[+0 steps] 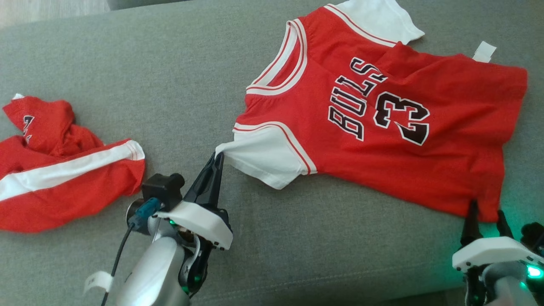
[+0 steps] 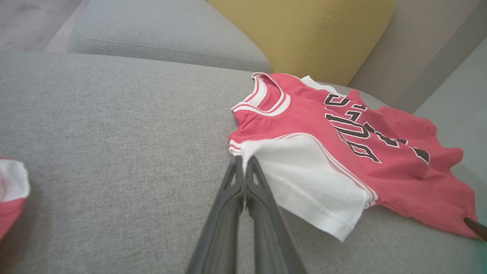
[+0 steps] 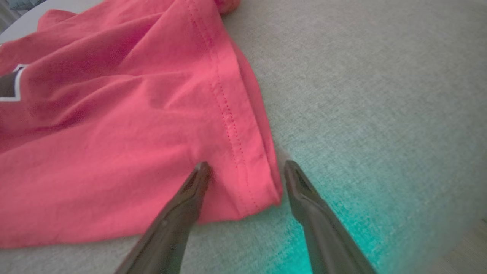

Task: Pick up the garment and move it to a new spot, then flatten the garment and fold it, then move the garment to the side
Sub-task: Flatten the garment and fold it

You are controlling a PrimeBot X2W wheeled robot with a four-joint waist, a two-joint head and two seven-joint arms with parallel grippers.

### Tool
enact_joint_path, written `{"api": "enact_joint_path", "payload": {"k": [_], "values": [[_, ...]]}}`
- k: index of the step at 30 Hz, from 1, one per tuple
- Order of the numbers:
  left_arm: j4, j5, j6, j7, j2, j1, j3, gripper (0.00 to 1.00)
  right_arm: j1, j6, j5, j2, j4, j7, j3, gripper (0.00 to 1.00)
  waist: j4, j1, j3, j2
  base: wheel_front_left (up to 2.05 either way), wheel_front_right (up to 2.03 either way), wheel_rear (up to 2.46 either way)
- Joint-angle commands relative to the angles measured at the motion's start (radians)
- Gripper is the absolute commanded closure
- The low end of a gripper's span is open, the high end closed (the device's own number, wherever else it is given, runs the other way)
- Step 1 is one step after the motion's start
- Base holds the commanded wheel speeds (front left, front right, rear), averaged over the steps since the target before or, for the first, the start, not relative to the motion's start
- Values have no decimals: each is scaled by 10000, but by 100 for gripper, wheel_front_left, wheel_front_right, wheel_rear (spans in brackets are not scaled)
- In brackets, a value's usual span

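A red jersey (image 1: 459,161) (image 2: 315,125) (image 3: 114,133), of soft matte knit with white short sleeves, striped trim at the neck and black, white-edged letters and numbers on the chest, lies spread face up on the grey sofa seat cushion (image 1: 170,85) (image 2: 114,133) (image 3: 361,95). It sits on the right half of the cushion in the head view, neck towards the left and hem towards the right. The cushion cover is a coarse, flecked weave. The jersey lies mostly flat, with a few shallow ridges across the body and a small white label (image 1: 484,51) sticking out at the far edge.

Crumpled red mesh shorts with a broad white stripe (image 1: 63,182) (image 2: 11,190) lie bunched at the cushion's left end, well apart from the jersey. A mustard-yellow back cushion (image 2: 315,34) stands behind the jersey.

The left tool (image 1: 217,156) (image 2: 243,161) has its two dark, tapering fingers pressed together, pinching the outer corner of the near white sleeve (image 1: 263,159) (image 2: 304,179), which is drawn out to a point at the tips. Its silver forearm rises from the bottom edge of the head view, white wrist housing tilted, fingers slanting up and to the right.

The right tool (image 1: 486,210) (image 3: 247,165) stands spread, low over the cushion. One finger rests on the red cloth and the other lies just outside the stitched, doubled hem, straddling the near hem corner without clamping it. A green glow tints the weave beside it.
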Motion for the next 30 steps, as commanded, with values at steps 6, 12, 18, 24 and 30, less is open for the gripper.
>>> {"api": "enact_joint_path", "payload": {"k": [6,12,18,24,30], "values": [[-367,115,-46,-124,42,-469,336,100,-508,-7,-90,-64,624,-170,371,100,48,0,75,0,0,0,0],[-451,21,-31,-124,41,-380,433,100,-702,-7,-128,-64,573,-318,642,100,52,0,-166,0,0,0,0],[-1045,-712,-30,-124,40,-104,965,100,-680,-7,-235,-64,-934,-376,1604,100,61,0,-659,0,0,0,0],[-2128,-2083,-151,-124,40,-12,1584,100,-645,-7,-223,-64,-3236,57,2550,100,131,0,-1135,0,0,0,0],[-3626,-3133,-90,-109,40,-113,2192,100,-832,-7,-146,-64,-6184,970,3223,100,187,0,-1922,0,0,0,0]]}}
